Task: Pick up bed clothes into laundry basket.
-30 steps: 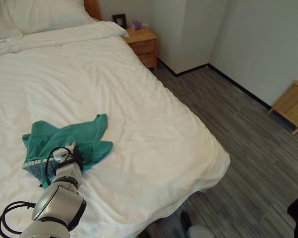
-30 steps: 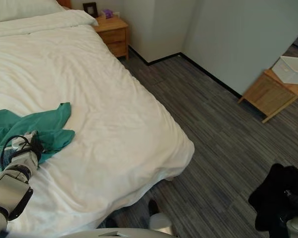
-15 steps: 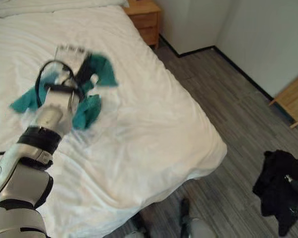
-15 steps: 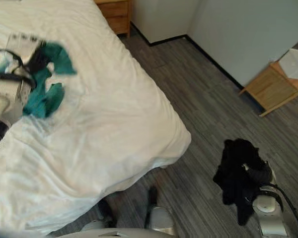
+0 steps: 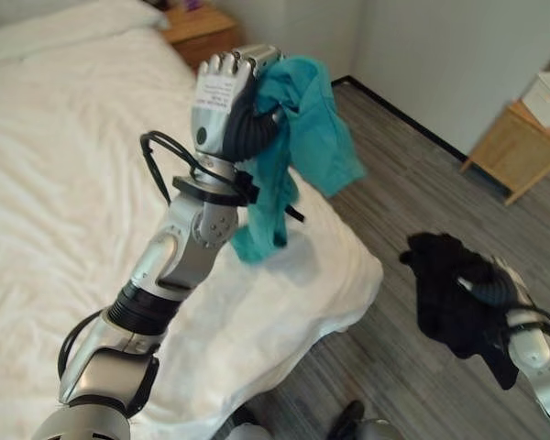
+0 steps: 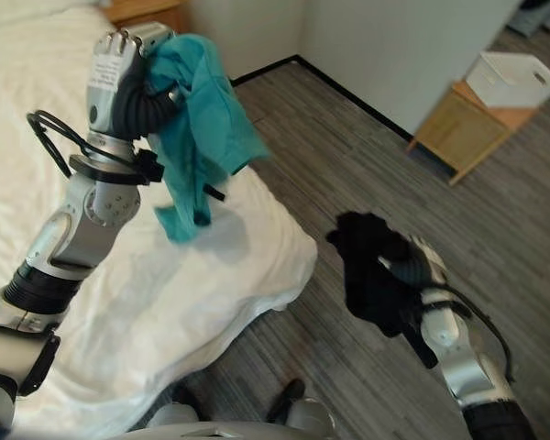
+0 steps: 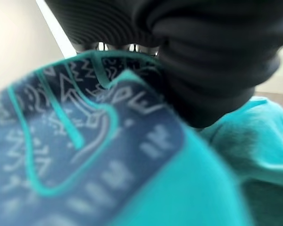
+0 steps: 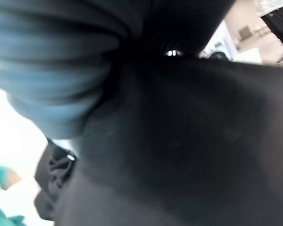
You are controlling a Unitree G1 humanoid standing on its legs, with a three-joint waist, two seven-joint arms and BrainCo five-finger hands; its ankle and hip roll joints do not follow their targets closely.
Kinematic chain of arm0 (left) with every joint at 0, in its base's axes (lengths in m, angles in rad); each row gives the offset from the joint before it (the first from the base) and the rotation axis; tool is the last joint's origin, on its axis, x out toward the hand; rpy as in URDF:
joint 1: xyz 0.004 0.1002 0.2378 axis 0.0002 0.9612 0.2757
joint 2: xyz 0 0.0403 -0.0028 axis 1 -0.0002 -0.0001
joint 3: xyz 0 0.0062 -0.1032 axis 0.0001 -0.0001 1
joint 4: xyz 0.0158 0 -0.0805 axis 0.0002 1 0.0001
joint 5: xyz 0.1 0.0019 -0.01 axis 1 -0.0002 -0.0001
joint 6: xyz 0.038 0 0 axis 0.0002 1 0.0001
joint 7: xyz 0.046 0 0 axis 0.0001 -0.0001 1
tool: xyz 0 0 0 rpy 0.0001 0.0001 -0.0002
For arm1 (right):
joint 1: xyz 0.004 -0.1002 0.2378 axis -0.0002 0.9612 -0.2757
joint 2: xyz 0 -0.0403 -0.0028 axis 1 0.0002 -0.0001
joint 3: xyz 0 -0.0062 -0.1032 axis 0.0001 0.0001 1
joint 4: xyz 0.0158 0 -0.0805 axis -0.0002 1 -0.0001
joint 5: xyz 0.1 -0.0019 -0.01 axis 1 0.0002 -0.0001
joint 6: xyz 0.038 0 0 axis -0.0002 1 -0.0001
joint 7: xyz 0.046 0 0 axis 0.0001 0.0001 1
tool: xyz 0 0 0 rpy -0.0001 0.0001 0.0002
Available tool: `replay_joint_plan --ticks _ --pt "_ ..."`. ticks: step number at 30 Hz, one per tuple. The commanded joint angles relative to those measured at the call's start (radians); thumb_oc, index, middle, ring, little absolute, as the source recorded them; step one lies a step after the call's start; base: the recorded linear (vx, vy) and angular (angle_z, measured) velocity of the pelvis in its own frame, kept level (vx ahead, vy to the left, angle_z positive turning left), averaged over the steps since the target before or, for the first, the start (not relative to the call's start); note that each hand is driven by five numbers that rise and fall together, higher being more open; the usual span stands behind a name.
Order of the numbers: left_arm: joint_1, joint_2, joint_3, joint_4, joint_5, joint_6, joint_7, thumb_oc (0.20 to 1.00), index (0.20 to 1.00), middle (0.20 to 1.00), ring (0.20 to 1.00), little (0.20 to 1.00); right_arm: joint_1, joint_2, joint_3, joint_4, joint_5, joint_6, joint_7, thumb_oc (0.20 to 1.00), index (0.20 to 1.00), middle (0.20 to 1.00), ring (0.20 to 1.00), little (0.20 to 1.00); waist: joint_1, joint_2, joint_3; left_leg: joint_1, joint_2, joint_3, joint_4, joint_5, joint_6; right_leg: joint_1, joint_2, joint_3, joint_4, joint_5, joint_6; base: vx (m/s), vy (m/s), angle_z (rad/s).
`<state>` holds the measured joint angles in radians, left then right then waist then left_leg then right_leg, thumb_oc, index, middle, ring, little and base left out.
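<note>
- I see the left hand [image 5: 227,87] raised high over the white quilted bed [image 5: 55,183], fingers curled round a hanging teal cotton garment [image 5: 298,137].
- Right hand [image 6: 412,266] low over grey plank floor [image 6: 348,147] beyond the bed's corner, clutching a crumpled black garment [image 6: 371,275].

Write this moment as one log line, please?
left hand: shut on teal garment, raised above bed | right hand: shut on black garment, above floor

The left robot hand [image 5: 227,87] has lifted the green shirt [image 5: 298,147] off the bed [image 5: 55,183], high over its edge. The right robot hand [image 6: 412,266] came up with black clothes [image 6: 371,275].
</note>
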<state>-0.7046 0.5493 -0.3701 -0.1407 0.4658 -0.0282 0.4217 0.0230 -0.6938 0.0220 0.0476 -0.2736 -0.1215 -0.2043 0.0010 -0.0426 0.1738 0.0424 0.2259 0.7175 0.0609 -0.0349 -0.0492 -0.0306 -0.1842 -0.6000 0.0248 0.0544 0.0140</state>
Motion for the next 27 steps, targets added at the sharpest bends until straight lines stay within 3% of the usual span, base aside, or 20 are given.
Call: replay_joint_plan --ticks 1,4,7,8,9,11,12,14,16,17,18,19,22,25,26,27 --pt "-0.121 -0.150 -0.014 0.063 -0.173 -0.054 0.037 0.200 0.200 0.200 0.200 0.200 -0.051 -0.051 -0.034 -0.034 0.032 -0.023 -0.048 0.200 0.200 0.200 0.200 0.200 -0.034 0.057 -0.037 0.024 0.004 -0.005 -0.138 0.097 -0.027 0.168 -0.016 0.006 -0.034 -0.097 0.158 -0.05 -0.293 -0.41" --pt "-0.140 -0.277 -0.043 0.137 -0.335 -0.072 0.062 0.200 0.200 0.200 0.200 0.200 -0.165 -0.044 0.062 -0.056 0.047 -0.029 -0.050 0.200 0.200 0.200 0.200 0.200 -0.060 0.086 -0.021 0.038 0.038 -0.010 -0.132 0.135 -0.064 0.170 0.032 0.058 -0.068 -0.123 0.134 0.00 -0.273 -0.79" --pt "-0.166 -0.318 -0.050 0.156 -0.377 -0.078 0.076 0.200 0.200 0.200 0.200 0.200 -0.266 -0.056 0.129 -0.041 0.042 -0.027 -0.068 0.200 0.200 0.200 0.200 0.200 -0.065 0.096 0.002 0.035 0.062 -0.037 -0.100 0.143 -0.083 0.177 0.061 0.090 -0.084 -0.145 0.115 0.04 -0.221 -1.01" --pt "-0.166 -0.332 -0.054 0.160 -0.393 -0.082 0.085 0.200 0.200 0.200 0.200 0.200 -0.316 -0.048 0.161 -0.042 0.046 -0.028 -0.075 0.200 0.200 0.200 0.200 0.200 -0.059 0.094 0.016 0.024 0.069 -0.085 -0.067 0.140 -0.084 0.179 0.070 0.110 -0.090 -0.157 0.108 0.12 -0.288 -0.92" --pt "-0.138 -0.343 -0.060 0.149 -0.424 -0.096 0.085 0.200 0.200 0.200 0.200 0.200 -0.394 -0.041 0.216 -0.067 0.061 -0.030 -0.081 0.200 0.200 0.200 0.200 0.200 -0.012 0.077 0.053 -0.024 0.026 -0.326 0.009 0.124 -0.071 0.182 0.090 0.190 -0.095 -0.175 0.091 0.10 -0.340 -0.66" --pt "-0.101 -0.330 -0.065 0.114 -0.442 -0.101 0.077 0.200 0.200 0.200 0.200 0.200 -0.437 -0.039 0.268 -0.082 0.076 -0.044 -0.074 0.200 0.200 0.200 0.200 0.200 0.040 0.052 0.064 -0.062 -0.072 -0.541 0.057 0.057 -0.017 0.158 0.099 0.284 -0.103 -0.156 0.073 0.08 -0.223 -1.04" --pt "-0.101 -0.329 -0.064 0.114 -0.442 -0.101 0.077 0.200 0.200 0.200 0.200 0.200 -0.438 -0.039 0.268 -0.081 0.076 -0.044 -0.075 0.200 0.200 0.200 0.200 0.200 0.039 0.052 0.063 -0.064 -0.072 -0.541 0.058 0.057 -0.016 0.157 0.099 0.284 -0.103 -0.156 0.073 0.13 -0.139 -2.30" --pt "-0.067 -0.344 -0.083 0.106 -0.447 -0.096 0.071 0.200 0.200 0.200 0.200 0.200 -0.484 -0.040 0.325 -0.078 0.084 -0.046 -0.069 0.200 0.200 0.200 0.200 0.200 0.065 0.043 0.078 -0.100 -0.138 -0.624 0.112 0.019 0.002 0.162 0.111 0.359 -0.112 -0.156 0.065 0.16 -0.158 -2.04" --pt "-0.006 -0.360 -0.095 0.092 -0.443 -0.090 0.057 0.200 0.200 0.200 0.200 0.200 -0.532 -0.013 0.384 -0.048 0.058 -0.025 -0.087 0.200 0.200 0.200 0.200 0.200 0.095 0.043 0.100 -0.239 -0.225 -0.610 0.163 -0.003 0.021 0.168 0.120 0.414 -0.112 -0.170 0.056 0.21 -0.103 -0.89" --pt "0.015 -0.366 -0.099 0.090 -0.442 -0.087 0.053 0.200 0.200 0.200 0.200 0.200 -0.539 0.006 0.398 -0.041 0.047 -0.020 -0.090 0.200 0.200 0.200 0.200 0.200 0.110 0.047 0.099 -0.273 -0.255 -0.604 0.142 0.018 0.027 0.166 0.137 0.439 -0.112 -0.173 0.052 0.16 -0.033 -1.01" --pt "0.016 -0.365 -0.099 0.090 -0.442 -0.086 0.053 0.200 0.200 0.200 0.200 0.200 -0.539 0.007 0.399 -0.041 0.047 -0.021 -0.090 0.200 0.200 0.200 0.200 0.200 0.112 0.046 0.097 -0.274 -0.255 -0.602 0.141 0.018 0.028 0.165 0.136 0.441 -0.112 -0.172 0.052 0.30 -0.057 -1.04" --pt "0.054 -0.370 -0.109 0.095 -0.428 -0.075 0.049 0.200 0.200 0.200 0.200 0.200 -0.550 0.056 0.434 -0.010 0.016 -0.011 -0.100 0.200 0.200 0.200 0.200 0.200 0.153 0.055 0.095 -0.311 -0.295 -0.596 0.070 0.072 0.031 0.188 0.185 0.501 -0.112 -0.195 0.043 0.36 -0.053 -1.01" --pt "0.089 -0.369 -0.105 0.139 -0.366 -0.039 0.083 0.200 0.200 0.200 0.200 0.200 -0.556 0.148 0.463 0.054 -0.004 0.003 -0.119 0.200 0.200 0.200 0.200 0.200 0.190 0.060 0.093 -0.369 -0.288 -0.546 -0.033 0.143 0.024 0.263 0.232 0.562 -0.112 -0.239 0.034 0.50 -0.013 -1.21" --pt "0.158 -0.341 -0.083 0.143 -0.332 -0.013 0.107 0.200 0.200 0.200 0.200 0.200 -0.524 0.230 0.482 0.069 -0.026 0.007 -0.118 0.200 0.200 0.200 0.200 0.200 0.220 0.026 0.056 -0.309 -0.289 -0.548 -0.121 0.149 0.088 0.317 0.218 0.607 -0.109 -0.246 0.051 0.49 0.060 -1.02" --pt "0.159 -0.340 -0.084 0.143 -0.331 -0.013 0.107 0.200 0.200 0.200 0.200 0.200 -0.524 0.230 0.482 0.069 -0.026 0.007 -0.118 0.200 0.200 0.200 0.200 0.200 0.221 0.025 0.056 -0.308 -0.290 -0.547 -0.124 0.150 0.088 0.318 0.217 0.608 -0.110 -0.246 0.051 0.56 0.057 -1.18" --pt "0.180 -0.320 -0.093 0.150 -0.312 -0.001 0.110 0.200 0.200 0.200 0.200 0.200 -0.489 0.261 0.484 0.070 -0.038 0.001 -0.122 0.200 0.200 0.200 0.200 0.200 0.222 -0.018 0.039 -0.271 -0.301 -0.539 -0.133 0.141 0.116 0.310 0.208 0.605 -0.020 -0.228 0.079 0.36 0.016 -0.97"
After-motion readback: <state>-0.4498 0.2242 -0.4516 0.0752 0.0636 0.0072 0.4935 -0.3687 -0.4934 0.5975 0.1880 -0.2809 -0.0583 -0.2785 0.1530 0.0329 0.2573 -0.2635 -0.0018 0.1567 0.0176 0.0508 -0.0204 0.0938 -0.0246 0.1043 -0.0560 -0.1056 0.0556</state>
